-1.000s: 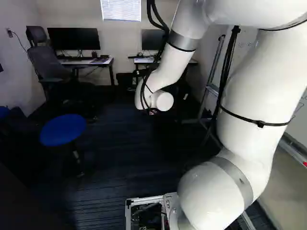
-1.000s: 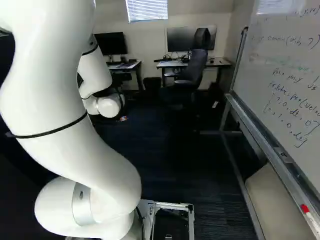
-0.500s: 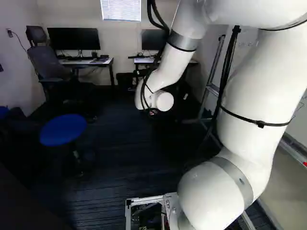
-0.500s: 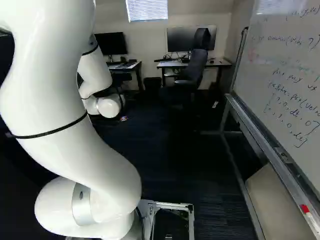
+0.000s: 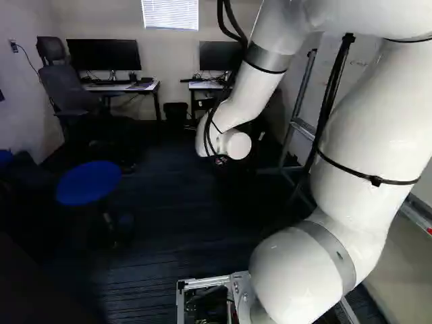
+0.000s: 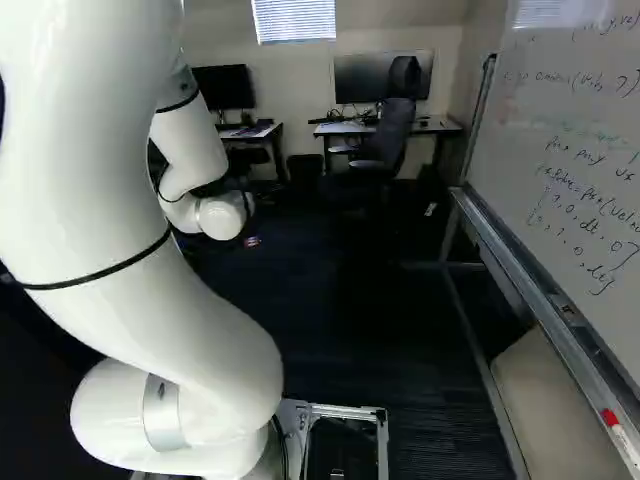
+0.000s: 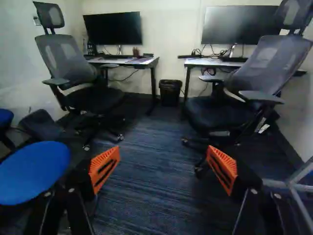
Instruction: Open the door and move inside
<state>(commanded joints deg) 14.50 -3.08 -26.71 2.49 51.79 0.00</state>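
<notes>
No door or door handle shows in any view. In the right base view only a small bit of my gripper (image 6: 251, 241) shows, beneath the white wrist joint; the rest is hidden by the arm or lost in the dark. The wrist view shows the gripper (image 7: 163, 161) open, its two orange pads (image 7: 104, 167) wide apart. Nothing is between them; the dark blue carpet (image 7: 151, 196) lies beyond.
Ahead are two office chairs (image 7: 80, 95), desks with monitors (image 7: 113, 28) and a black bin (image 7: 169, 92). A blue stool (image 5: 88, 183) stands left. A whiteboard (image 6: 570, 150) on a metal frame lines the right.
The arm's upper links and wrist have shifted slightly to the right in the left base view. The base has not moved.
</notes>
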